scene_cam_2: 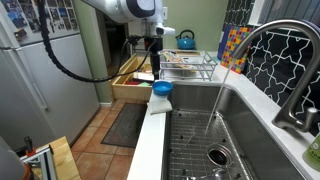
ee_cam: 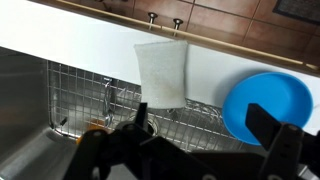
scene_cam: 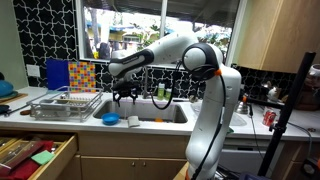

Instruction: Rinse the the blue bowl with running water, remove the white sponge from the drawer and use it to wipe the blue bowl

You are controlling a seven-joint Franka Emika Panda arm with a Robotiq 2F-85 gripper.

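Note:
The blue bowl [scene_cam: 110, 119] sits on the front rim of the sink. It also shows in an exterior view [scene_cam_2: 162, 88] and at the right of the wrist view [ee_cam: 265, 105]. The white sponge [scene_cam: 133, 121] lies flat on the same rim right beside the bowl, its edge slightly over the basin [scene_cam_2: 160, 104] [ee_cam: 162, 72]. My gripper [scene_cam: 125, 97] hangs above the two [scene_cam_2: 155, 62]. It is open and empty, with its fingers [ee_cam: 205, 128] spread over the sink grid between sponge and bowl. The drawer [scene_cam: 40, 155] stands pulled open below the counter [scene_cam_2: 130, 75].
A wire dish rack [scene_cam: 65, 105] stands on the counter beside the sink [scene_cam_2: 190, 65]. A metal grid [ee_cam: 90, 95] lines the basin. The faucet [scene_cam_2: 275, 55] arches over the sink and a thin stream seems to run from it. Red and green items [scene_cam: 30, 152] lie in the drawer.

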